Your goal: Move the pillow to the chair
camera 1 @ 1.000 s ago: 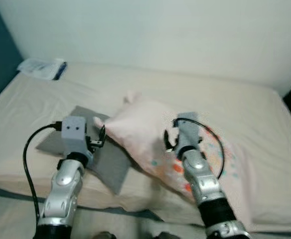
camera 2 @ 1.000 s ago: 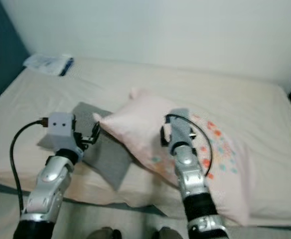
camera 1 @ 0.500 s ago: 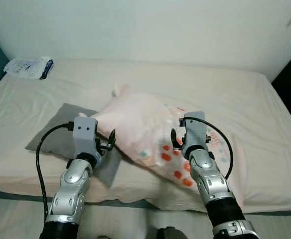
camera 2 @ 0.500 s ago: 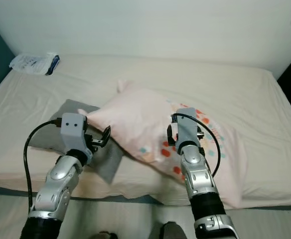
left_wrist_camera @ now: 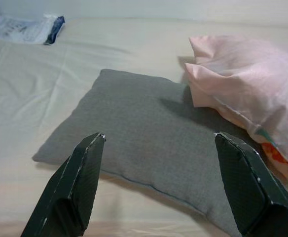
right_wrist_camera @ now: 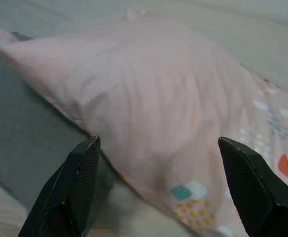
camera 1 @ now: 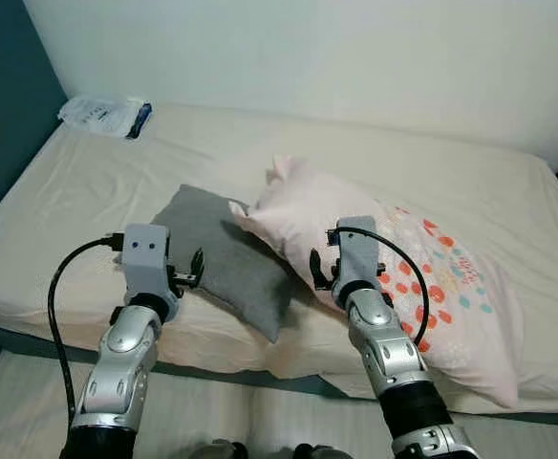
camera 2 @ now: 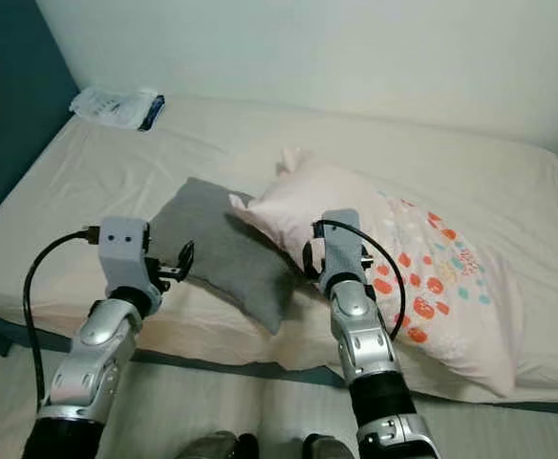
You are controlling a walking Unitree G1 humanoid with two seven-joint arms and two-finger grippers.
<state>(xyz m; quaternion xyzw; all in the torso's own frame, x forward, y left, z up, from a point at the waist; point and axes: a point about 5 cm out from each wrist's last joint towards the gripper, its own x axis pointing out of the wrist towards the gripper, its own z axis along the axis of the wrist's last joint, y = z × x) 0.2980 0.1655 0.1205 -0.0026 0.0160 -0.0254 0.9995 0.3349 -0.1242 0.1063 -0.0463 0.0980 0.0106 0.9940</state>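
- Left wrist view: the left gripper [left_wrist_camera: 159,182] is spread wide, aimed at the grey cushion [left_wrist_camera: 144,143] on the bed [camera 1: 88,182].
- The right gripper [right_wrist_camera: 159,187] gapes wide before the pink pillow [right_wrist_camera: 149,103], which overlaps the cushion's edge.
- The pillow looks soft and light; a pinched corner or two-sided squeeze should hold.

The pink cloth pillow with coloured dots [camera 1: 394,249] looks smooth and softly creased. The grey square cushion [left_wrist_camera: 149,138] at its 9 o'clock has a matt, finely woven cloth. The cream bed sheet [camera 1: 88,191] is matt, wrinkled fabric.
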